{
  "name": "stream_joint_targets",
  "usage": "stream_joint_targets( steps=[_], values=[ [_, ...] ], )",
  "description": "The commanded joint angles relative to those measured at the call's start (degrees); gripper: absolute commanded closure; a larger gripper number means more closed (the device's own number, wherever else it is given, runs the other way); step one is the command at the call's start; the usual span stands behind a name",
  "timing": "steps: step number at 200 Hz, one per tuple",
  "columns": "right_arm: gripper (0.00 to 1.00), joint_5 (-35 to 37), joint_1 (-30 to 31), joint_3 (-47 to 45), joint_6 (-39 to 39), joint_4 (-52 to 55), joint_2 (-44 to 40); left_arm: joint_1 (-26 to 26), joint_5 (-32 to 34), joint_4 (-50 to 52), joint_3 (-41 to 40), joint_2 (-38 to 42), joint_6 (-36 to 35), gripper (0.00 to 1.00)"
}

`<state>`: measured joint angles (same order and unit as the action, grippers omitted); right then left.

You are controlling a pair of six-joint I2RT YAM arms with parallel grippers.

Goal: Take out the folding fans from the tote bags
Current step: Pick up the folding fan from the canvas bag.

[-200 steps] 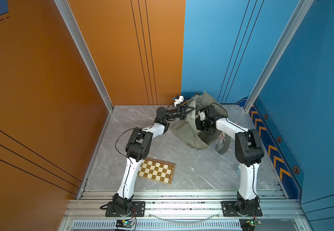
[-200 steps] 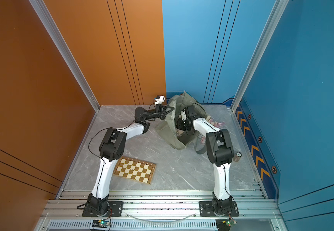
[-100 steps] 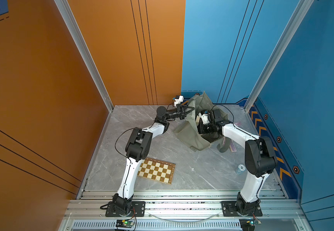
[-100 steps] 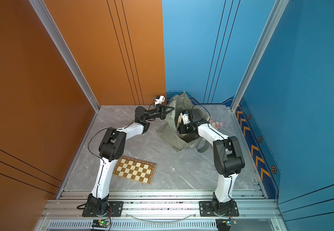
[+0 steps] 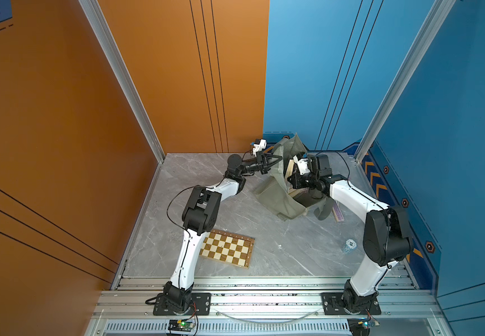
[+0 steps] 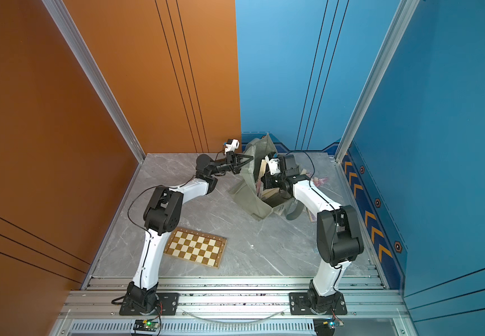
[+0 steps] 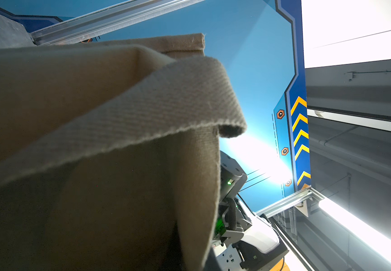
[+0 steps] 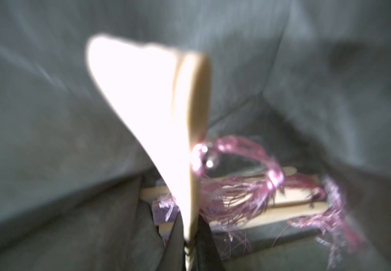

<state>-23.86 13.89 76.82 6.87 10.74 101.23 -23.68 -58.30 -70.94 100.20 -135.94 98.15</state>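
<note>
Left tool [image 5: 277, 160]: pressed together on the upper rim of the tote bag [image 5: 276, 200], holding the mouth up and open.

Right tool [image 8: 191, 237]: deep inside the bag, pinching the held fan [image 8: 147, 105] near one end of its pale ribs. A pink tassel [image 8: 236, 152] trails from it.

Loose fans [image 8: 278, 211] lie at the bag's bottom. An outside fan [image 5: 337, 213] lies on the surface [image 5: 235, 209] just beside the bag.

Judgement: draw the held fan out along its own length, through the middle of the mouth. The tassel could snag on the pile, so lift clear of it first. The rim needs holding taut, or the cloth will sag across the exit.
</note>
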Motion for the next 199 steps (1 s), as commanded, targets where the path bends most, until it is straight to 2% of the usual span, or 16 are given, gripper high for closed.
stream_joint_targets(
  steps=[1, 92, 143, 175, 199],
  values=[
    [0.91, -1.7, -0.7, 3.4, 0.3, -1.4, -2.9, 0.3, -0.8, -0.7, 1.0, 2.2, -1.7, 1.0],
    [0.92, -6.6, -4.2, 8.3, -0.1, 4.6, -10.9, 0.7, -1.8, 1.4, 5.6, 0.9, -2.0, 1.0],
    [0.93, -15.3, -10.9, 10.2, 8.1, 3.2, -14.6, 1.3, -2.1, 1.4, 6.2, 0.4, -1.9, 1.0],
    [0.92, -22.9, -15.8, 14.1, 12.1, 4.9, -13.8, 1.6, -2.2, 1.4, 7.6, -0.2, -1.8, 1.0],
    [0.93, -25.1, -18.3, 14.8, 15.1, 3.7, -14.4, 1.6, -2.6, 1.4, 8.7, -0.7, -1.2, 1.0]
  ],
)
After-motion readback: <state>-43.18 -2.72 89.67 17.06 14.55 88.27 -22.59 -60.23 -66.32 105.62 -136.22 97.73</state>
